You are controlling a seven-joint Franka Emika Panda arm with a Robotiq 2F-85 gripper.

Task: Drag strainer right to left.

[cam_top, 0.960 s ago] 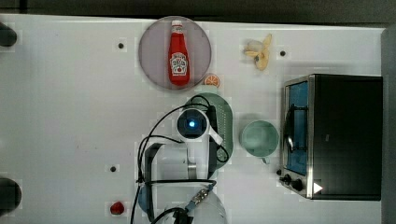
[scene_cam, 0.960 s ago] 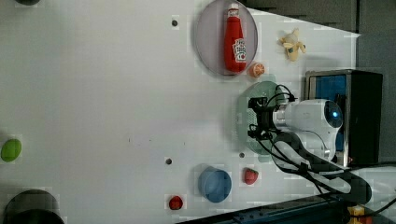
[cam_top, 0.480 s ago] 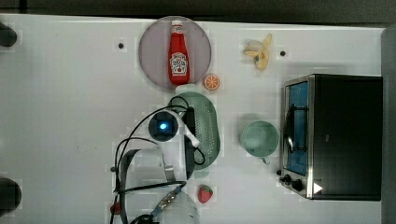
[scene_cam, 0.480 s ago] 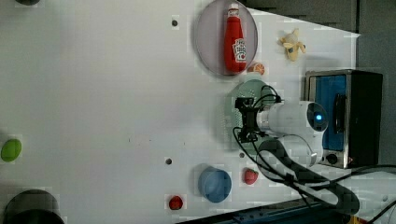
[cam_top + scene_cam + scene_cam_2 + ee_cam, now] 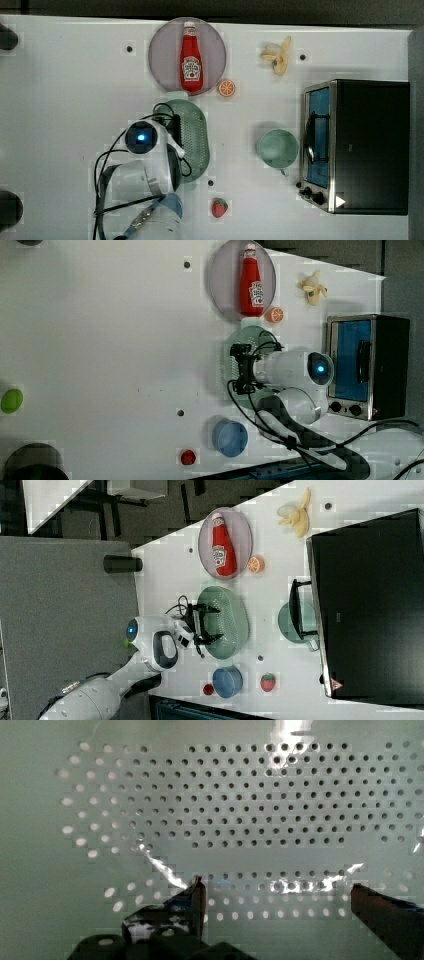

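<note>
Pale green oval plastic strainer (image 5: 196, 137) with perforated bottom sits mid-table, just below the round grey plate (image 5: 165, 60) holding the red ketchup bottle (image 5: 190, 57) in the top view. Gripper (image 5: 275, 902) is inside the strainer, fingers spread wide, gripping nothing. Round pale green cup (image 5: 277, 148) well off to the top view's right, beside the toaster oven (image 5: 357, 145).
</note>
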